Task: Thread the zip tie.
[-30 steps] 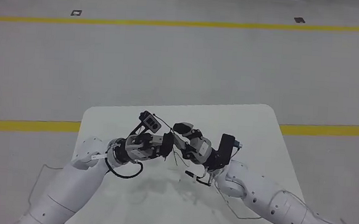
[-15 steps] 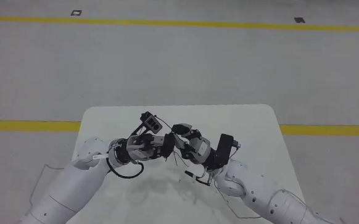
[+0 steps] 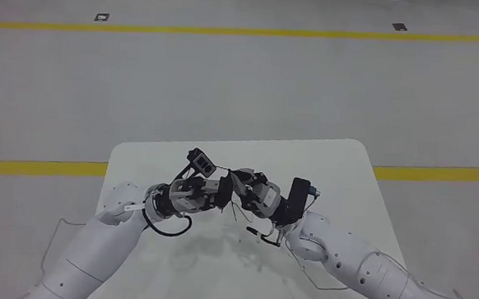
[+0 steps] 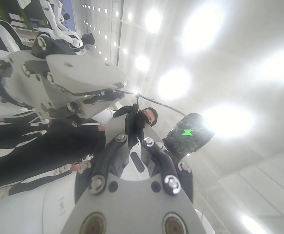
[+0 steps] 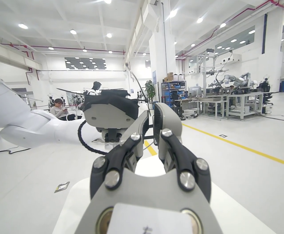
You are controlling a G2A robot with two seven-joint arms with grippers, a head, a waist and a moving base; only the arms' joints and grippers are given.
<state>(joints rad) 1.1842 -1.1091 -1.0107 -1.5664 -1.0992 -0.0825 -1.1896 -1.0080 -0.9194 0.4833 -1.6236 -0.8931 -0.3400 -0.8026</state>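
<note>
**Both claws clamped on the zip tie above the table**

The two arms meet over the middle of the white table [image 3: 345, 172], their claws tip to tip and raised off its surface. The left gripper [image 3: 218, 194] comes in from the robot's left, and the right gripper [image 3: 239, 189] faces it from the other side.

The zip tie [image 4: 159, 103] is a thin black strap held in the air between them, off the table. In the right wrist view the right gripper's fingers [image 5: 144, 124] are drawn together with only a narrow slit, and the strap runs up out of that slit and curves away above the claw. In the left wrist view the left gripper's fingers [image 4: 115, 126] are pressed together around a short stub of the strap. This stub joins the long run at a small knot just beyond the fingertips. The long run passes from the right gripper's tips across to the far side.
</note>
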